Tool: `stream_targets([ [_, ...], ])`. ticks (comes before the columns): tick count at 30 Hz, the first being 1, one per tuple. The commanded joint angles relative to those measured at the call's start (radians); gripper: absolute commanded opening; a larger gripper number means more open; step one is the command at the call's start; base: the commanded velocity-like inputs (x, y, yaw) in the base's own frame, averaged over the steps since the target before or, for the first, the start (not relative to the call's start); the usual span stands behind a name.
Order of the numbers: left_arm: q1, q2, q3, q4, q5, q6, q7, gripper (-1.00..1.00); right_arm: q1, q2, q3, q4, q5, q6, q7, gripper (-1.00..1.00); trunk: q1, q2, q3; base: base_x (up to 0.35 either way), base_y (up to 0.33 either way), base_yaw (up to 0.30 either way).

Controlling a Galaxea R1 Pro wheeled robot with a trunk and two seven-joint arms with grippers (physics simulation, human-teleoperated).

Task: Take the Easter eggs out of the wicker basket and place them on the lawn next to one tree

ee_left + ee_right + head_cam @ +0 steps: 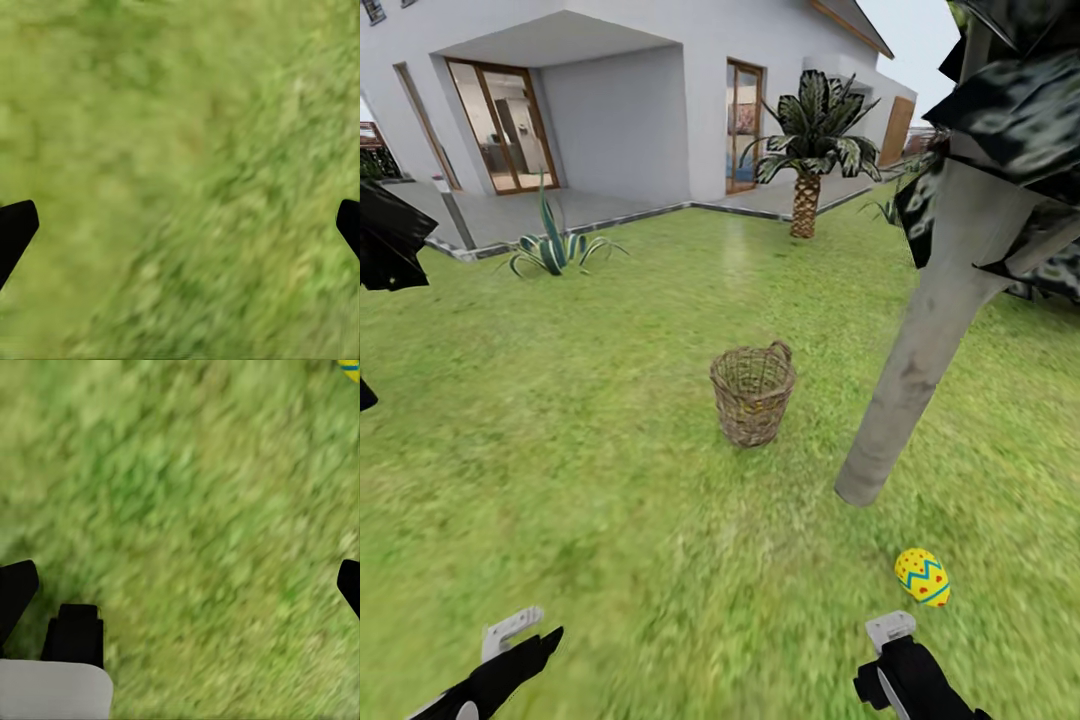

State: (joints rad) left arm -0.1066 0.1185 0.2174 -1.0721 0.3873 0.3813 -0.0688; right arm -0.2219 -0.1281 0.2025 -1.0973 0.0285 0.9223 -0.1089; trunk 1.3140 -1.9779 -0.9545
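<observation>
Near the foot of the tree with the smooth pale grey-brown trunk (920, 370), one yellow Easter egg with a blue zigzag and red dots (922, 577) lies on the bright green mottled lawn (610, 500), just beside the trunk's base but not touching it. A sliver of the same egg shows at a corner of the right wrist view (349, 364). That egg is not yet delivered, by my reading; it is left to bring.

Further out on the grass stands the round brown open-weave wicker basket (752, 395), upright, well apart from the tree. Its inside cannot be made out from this angle, so whether the other two eggs lie in it I cannot tell.

The right gripper (890, 650) hangs low over the grass close to the egg, its fingertips spread wide and nothing between them. The left gripper (520, 640) hovers over bare grass, likewise spread wide and empty.

Beyond the basket rise a scaly-trunked palm (807, 150), a spiky striped agave (552, 245), grey paving and the white house (620, 90).
</observation>
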Motion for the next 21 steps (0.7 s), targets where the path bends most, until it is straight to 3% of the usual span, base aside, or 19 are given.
stream_targets([
  [1,0.0,0.0,0.002,0.0,0.005,0.006,-0.004,1.0,-0.001,-0.001,0.003,-0.001,0.002,0.006,-0.002,1.0,-0.004,0.007,0.002,0.233,0.246,0.0],
  [17,-0.001,0.0,0.001,0.003,0.005,0.005,-0.003,1.0,-0.001,-0.005,0.001,-0.002,0.002,0.004,-0.003,1.0,-0.065,0.119,0.053,0.325,0.104,0.0],
  [21,0.0,0.0,0.001,0.003,0.005,0.005,-0.004,1.0,-0.001,-0.005,-0.019,-0.002,0.002,0.004,-0.002,1.0,-0.08,0.147,0.065,0.315,0.159,0.0],
])
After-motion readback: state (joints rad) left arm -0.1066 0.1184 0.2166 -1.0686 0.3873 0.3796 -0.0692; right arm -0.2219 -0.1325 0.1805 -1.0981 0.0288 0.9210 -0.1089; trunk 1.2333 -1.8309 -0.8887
